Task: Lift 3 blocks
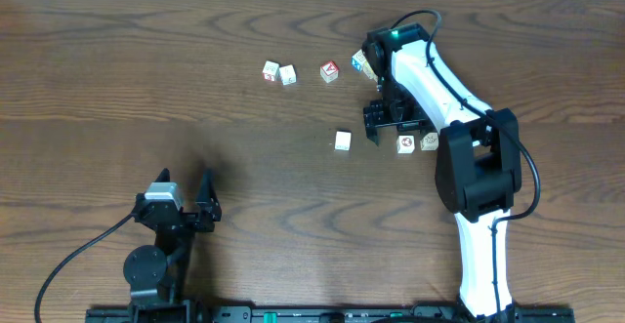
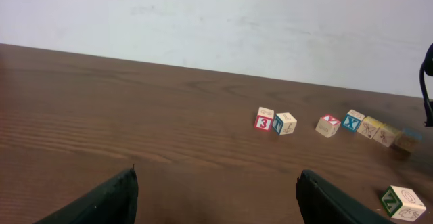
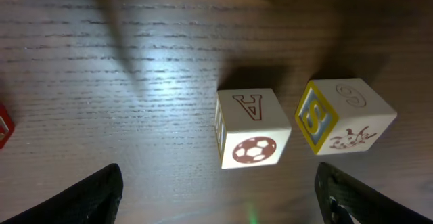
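Three cream blocks lie right of the table's centre: one with a soccer ball print (image 1: 405, 144), one beside it (image 1: 429, 141) and one apart to the left (image 1: 343, 141). My right gripper (image 1: 394, 128) hovers just behind the pair, open. In the right wrist view the soccer ball block (image 3: 250, 129) lies ahead of the open gripper (image 3: 216, 207), not between its fingers. The block with the yellow-framed 8 (image 3: 345, 116) lies next to it. My left gripper (image 1: 184, 184) stands open and empty at the near left, as the left wrist view also shows (image 2: 216, 204).
A loose row of coloured blocks lies at the back: a red-marked one (image 1: 270, 70), a white one (image 1: 288, 74), a red one (image 1: 329, 71) and one by the right arm (image 1: 361, 62). A green-faced block (image 2: 404, 202) sits near the left wrist view's right edge.
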You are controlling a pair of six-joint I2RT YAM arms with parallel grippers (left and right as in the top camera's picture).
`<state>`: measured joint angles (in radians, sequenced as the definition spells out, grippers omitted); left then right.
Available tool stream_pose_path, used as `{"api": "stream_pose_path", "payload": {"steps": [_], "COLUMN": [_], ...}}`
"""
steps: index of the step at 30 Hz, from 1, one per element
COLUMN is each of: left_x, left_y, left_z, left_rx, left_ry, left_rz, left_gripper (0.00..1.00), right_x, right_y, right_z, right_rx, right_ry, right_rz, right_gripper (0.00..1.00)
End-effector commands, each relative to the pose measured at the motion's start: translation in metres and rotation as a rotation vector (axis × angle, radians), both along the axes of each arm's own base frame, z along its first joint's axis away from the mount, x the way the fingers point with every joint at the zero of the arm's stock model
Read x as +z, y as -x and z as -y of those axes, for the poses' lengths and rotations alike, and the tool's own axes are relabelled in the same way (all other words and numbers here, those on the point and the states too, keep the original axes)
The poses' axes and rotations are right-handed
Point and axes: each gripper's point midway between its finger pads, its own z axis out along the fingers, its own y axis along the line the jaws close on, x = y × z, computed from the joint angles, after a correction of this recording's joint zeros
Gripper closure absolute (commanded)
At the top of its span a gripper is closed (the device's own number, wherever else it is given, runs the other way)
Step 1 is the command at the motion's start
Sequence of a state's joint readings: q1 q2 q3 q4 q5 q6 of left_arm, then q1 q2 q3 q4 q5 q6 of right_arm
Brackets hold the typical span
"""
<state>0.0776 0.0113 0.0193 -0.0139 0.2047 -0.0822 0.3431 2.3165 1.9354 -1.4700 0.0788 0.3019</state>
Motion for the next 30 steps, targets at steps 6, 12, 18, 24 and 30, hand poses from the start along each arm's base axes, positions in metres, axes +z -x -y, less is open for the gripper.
{"api": "stream_pose_path", "payload": {"steps": [6, 12, 18, 24, 30], "left_x": [-0.015, -0.015, -0.015, -0.015, -0.015], "left_y": [0.001, 0.001, 0.001, 0.001, 0.001], "left_z": [0.003, 0.003, 0.003, 0.003, 0.003], "left_rx": [-0.018, -0.018, -0.018, -0.018, -0.018], "left_ry": [0.012, 0.012, 0.012, 0.012, 0.012], "left_rz": [-0.049, -0.049, -0.049, -0.049, -0.049], "left_gripper": [0.25, 0.25, 0.25, 0.25, 0.25], "right_x": [-0.004, 0.016, 0.054, 0.064, 0.063], "right_y": [-0.003, -0.006, -0.008, -0.003, 0.000], "right_z": [0.012, 0.025, 0.038, 0.041, 0.040], "right_rx": [-0.065, -0.137, -0.162, -0.157, -0.159], "right_ry": [-0.085, -0.143, -0.160, -0.159, -0.164], "right_rz": [-0.031, -0.013, 0.071, 0.074, 0.065], "right_gripper": [0.13, 0.13, 0.11, 0.11, 0.11]}}
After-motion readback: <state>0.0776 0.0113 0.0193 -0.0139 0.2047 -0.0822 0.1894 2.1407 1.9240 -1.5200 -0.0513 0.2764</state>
